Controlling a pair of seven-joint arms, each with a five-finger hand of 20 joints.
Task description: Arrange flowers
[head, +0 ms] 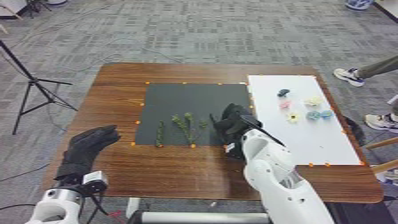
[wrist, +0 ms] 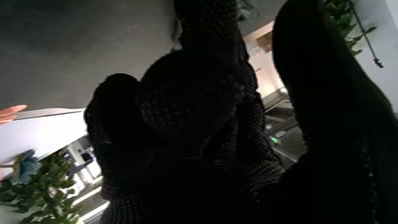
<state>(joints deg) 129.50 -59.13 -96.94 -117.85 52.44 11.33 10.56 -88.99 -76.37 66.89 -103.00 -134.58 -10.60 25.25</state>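
Observation:
Over the right part of the black mat [head: 182, 95] is my right hand [head: 233, 122], closed, beside the green sprigs. In the right wrist view, my right hand [wrist: 195, 100] has its fingers closed on a green sprig. A narrow sprig [head: 161, 134], a branching sprig [head: 187, 128] and a small sprig [head: 202, 124] lie on the mat's near half. On the white sheet [head: 306, 145] are a dark blue flower [head: 283, 92], a pink one [head: 285, 105], a cream one [head: 313, 101], a yellow one [head: 293, 118] and light blue ones [head: 320, 115]. My left hand [head: 91, 142] hovers mostly closed left of the mat.
The brown wooden table [head: 169, 175] extends around the mat and sheet, with small orange markers along their edges. A black tripod [head: 34, 82] stands on the floor to the left. Green leaves [wrist: 49, 187] and a blue flower [wrist: 28, 167] show in the right wrist view.

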